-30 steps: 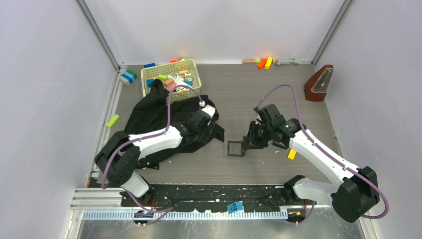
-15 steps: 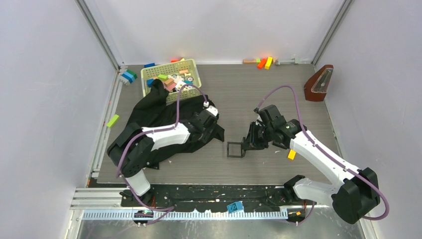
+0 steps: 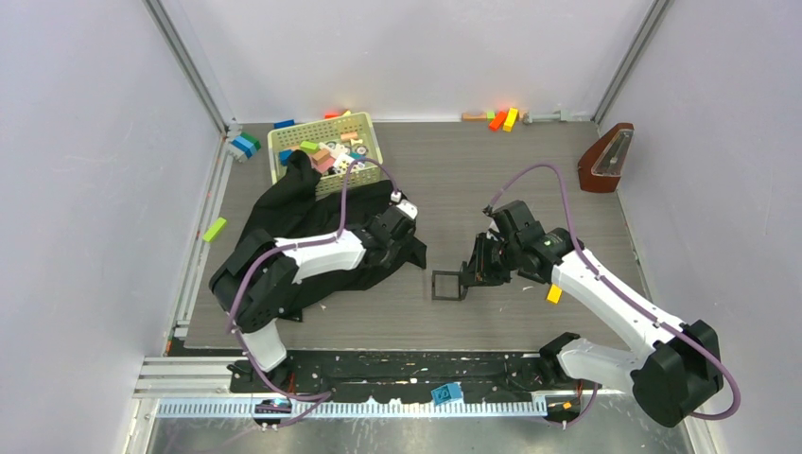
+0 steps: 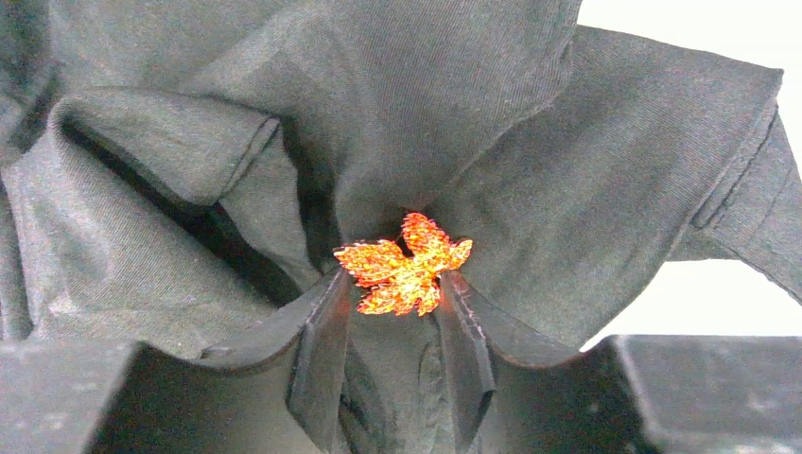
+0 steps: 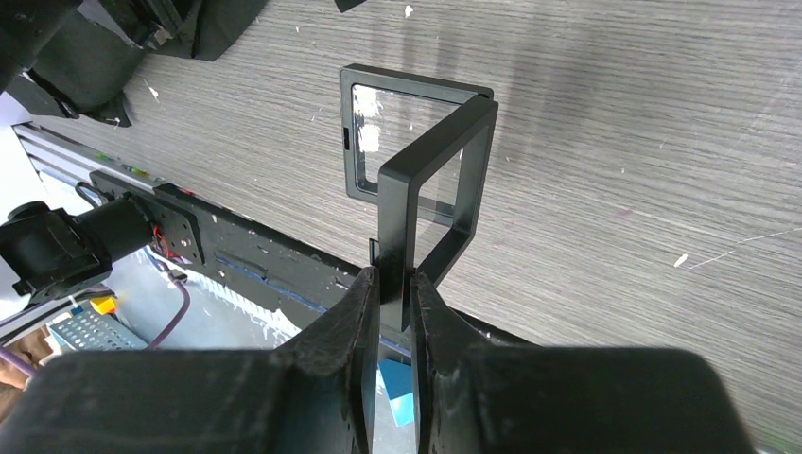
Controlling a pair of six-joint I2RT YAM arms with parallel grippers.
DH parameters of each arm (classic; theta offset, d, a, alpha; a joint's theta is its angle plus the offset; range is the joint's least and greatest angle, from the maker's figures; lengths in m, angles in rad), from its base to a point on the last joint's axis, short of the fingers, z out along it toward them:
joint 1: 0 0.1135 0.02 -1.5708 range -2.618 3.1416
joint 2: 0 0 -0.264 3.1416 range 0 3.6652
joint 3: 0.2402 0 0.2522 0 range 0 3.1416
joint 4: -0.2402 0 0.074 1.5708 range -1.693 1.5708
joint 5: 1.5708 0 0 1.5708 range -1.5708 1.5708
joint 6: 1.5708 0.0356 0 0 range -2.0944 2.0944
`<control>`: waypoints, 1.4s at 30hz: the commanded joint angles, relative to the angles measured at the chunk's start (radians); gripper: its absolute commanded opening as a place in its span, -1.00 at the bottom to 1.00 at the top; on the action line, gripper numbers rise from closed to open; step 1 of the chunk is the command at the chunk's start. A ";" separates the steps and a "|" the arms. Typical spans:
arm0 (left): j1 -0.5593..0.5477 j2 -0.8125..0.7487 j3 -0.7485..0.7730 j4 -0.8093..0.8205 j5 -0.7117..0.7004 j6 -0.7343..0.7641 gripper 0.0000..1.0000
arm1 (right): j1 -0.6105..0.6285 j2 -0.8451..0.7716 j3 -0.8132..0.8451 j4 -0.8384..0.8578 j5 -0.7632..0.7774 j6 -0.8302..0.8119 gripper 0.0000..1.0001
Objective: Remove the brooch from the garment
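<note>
The black garment (image 3: 284, 213) lies crumpled at the left of the table, one end against the basket. In the left wrist view its folds (image 4: 530, 142) fill the picture, and the brooch (image 4: 405, 265), a small orange-red leaf shape, sits pinned on them. My left gripper (image 4: 392, 288) has its two fingertips part open around the brooch; from above this gripper (image 3: 397, 227) is buried in the cloth's right edge. My right gripper (image 5: 395, 279) is shut on one leaf of a hinged square black frame (image 5: 430, 180), held just above the table (image 3: 447, 284).
A green basket (image 3: 326, 132) of toy blocks stands behind the garment. Loose blocks lie at the back wall (image 3: 501, 118), at the left edge (image 3: 215, 229) and by the right arm (image 3: 554, 293). A brown metronome (image 3: 605, 158) stands at the far right.
The left arm's elbow has swung in toward the garment and its jaws have narrowed around the brooch. The right arm and the frame have stayed in place.
</note>
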 commanded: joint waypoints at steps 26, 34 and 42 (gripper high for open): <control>0.043 -0.042 -0.008 0.071 0.125 0.011 0.22 | -0.009 0.098 0.074 0.006 -0.027 -0.037 -0.87; 0.026 0.011 0.023 0.060 0.127 0.044 0.17 | -0.009 0.072 0.062 0.005 -0.030 -0.038 -0.87; 0.028 0.135 0.136 -0.103 0.032 0.007 0.06 | -0.011 0.056 0.053 0.006 -0.039 -0.039 -0.87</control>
